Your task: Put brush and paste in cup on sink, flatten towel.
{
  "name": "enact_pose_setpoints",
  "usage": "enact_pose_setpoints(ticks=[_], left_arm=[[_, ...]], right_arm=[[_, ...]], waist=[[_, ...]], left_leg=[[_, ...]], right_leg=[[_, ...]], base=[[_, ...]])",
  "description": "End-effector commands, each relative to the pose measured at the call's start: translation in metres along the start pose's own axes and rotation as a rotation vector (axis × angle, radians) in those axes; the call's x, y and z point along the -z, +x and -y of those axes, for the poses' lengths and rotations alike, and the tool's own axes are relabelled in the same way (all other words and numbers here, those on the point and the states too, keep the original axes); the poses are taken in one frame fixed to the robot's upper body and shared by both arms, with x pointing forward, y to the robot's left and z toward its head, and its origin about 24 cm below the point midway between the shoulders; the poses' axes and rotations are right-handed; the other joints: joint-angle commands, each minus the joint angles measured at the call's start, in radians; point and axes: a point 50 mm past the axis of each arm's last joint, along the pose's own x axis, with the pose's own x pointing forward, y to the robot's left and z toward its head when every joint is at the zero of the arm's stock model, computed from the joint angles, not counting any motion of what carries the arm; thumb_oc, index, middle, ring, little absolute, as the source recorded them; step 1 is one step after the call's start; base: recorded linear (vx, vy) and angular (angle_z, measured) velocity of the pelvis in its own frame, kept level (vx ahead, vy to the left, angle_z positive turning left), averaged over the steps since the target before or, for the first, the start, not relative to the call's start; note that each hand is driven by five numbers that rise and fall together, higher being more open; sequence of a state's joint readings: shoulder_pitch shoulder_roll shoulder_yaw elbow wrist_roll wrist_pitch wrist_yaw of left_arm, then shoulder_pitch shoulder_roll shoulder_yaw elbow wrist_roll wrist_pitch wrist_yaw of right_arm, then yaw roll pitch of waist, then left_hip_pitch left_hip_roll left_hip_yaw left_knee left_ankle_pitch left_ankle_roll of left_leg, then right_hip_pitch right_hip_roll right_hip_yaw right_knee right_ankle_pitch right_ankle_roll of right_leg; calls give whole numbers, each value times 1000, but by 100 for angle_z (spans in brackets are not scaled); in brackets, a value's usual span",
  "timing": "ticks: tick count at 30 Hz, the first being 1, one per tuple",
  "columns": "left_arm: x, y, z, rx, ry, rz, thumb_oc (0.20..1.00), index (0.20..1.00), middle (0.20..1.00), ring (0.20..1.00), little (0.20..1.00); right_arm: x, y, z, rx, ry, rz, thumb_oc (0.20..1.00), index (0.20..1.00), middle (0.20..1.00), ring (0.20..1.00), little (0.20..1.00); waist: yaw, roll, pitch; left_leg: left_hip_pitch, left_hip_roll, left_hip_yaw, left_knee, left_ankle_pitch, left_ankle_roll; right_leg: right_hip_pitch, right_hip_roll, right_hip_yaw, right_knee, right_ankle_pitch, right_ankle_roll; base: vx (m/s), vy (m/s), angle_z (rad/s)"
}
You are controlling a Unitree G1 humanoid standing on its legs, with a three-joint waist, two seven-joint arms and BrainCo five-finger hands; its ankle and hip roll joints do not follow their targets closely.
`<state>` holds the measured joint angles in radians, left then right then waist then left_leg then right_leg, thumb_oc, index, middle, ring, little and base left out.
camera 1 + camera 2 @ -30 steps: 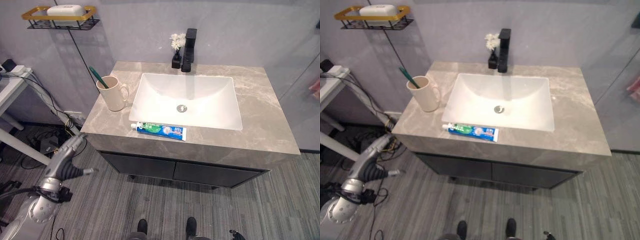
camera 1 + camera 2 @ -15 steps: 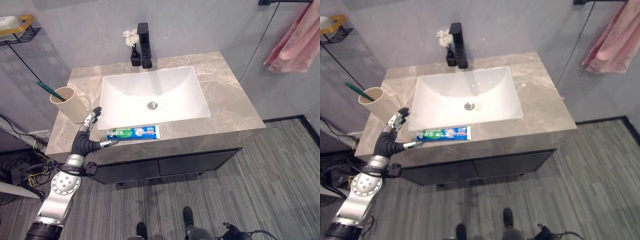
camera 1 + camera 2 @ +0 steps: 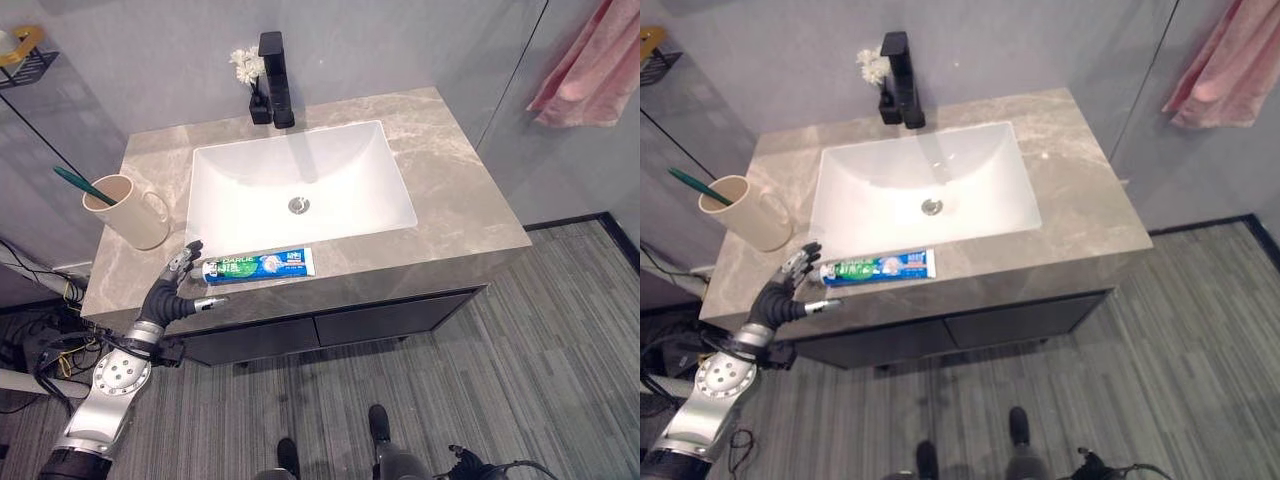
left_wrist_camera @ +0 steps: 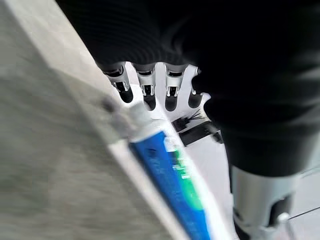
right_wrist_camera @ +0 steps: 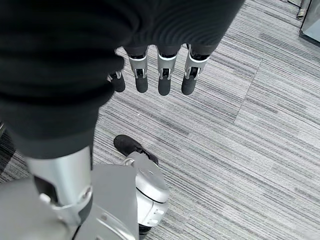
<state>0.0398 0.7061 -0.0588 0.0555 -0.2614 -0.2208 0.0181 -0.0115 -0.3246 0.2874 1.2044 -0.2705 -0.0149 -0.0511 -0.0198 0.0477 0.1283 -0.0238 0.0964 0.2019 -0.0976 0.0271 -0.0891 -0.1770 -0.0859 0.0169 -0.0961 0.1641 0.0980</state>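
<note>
Toothpaste tube [image 3: 259, 265] flat on counter [image 3: 460, 190] front strip, long axis parallel to edge, cap end toward left hand [image 3: 176, 288]. Left hand fingers spread, empty, just beside cap. Right hand [image 5: 155, 75] relaxed, empty, over floor. Toothbrush [image 3: 84, 186] already in cup [image 3: 128, 211].

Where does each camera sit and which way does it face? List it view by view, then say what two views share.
Left eye view: on the head, looking down at the countertop, sink basin, cup and toothpaste tube; left hand enters lower left.
Right eye view: same scene from slightly aside.
Left wrist view: along the left hand, open, at the tube's cap end.
Right wrist view: along the right hand, open, above striped floor.
Shared: the tube and left hand appear in both eye views and the left wrist view.
</note>
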Motion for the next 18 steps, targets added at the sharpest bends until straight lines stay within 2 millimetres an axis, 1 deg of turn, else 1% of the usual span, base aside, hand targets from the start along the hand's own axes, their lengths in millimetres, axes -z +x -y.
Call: enact_pose_setpoints(ticks=[1,6,9,14,18], left_arm=[[-22,15,-16,-10,120,96,1000,1000,1000,1000,1000],[-32,21,-21,23,206,122,1000,1000,1000,1000,1000],[-34,24,-19,51,237,128,1000,1000,1000,1000,1000],[-33,26,-12,76,247,126,1000,1000,1000,1000,1000],[-32,26,-8,100,270,122,1000,1000,1000,1000,1000]], right_arm=[[-17,3,9,20,-27,38,1000,1000,1000,1000,1000],[-26,3,12,31,-32,74,1000,1000,1000,1000,1000],[-32,4,15,40,-32,96,1000,1000,1000,1000,1000],[-31,4,16,48,-20,89,1000,1000,1000,1000,1000],[-23,4,16,49,-2,60,1000,1000,1000,1000,1000]], waist=[[-26,-23,23],[-28,-19,25],[-33,-15,28],[-37,-7,32],[-39,-4,31]], left_leg=[[-1,-5,-54,10,-19,6],[-10,-4,-58,10,-15,3],[-13,-3,-57,10,-15,2],[-19,-4,-55,10,-13,2],[-23,-5,-54,10,-11,3]], right_leg=[[45,-77,-31,9,-5,71],[38,-77,-31,9,-3,70],[33,-76,-27,9,-2,69],[23,-76,-21,9,0,69],[19,-76,-20,9,0,69]], base=[[0,0,0],[0,0,0],[0,0,0],[0,0,0],[0,0,0]])
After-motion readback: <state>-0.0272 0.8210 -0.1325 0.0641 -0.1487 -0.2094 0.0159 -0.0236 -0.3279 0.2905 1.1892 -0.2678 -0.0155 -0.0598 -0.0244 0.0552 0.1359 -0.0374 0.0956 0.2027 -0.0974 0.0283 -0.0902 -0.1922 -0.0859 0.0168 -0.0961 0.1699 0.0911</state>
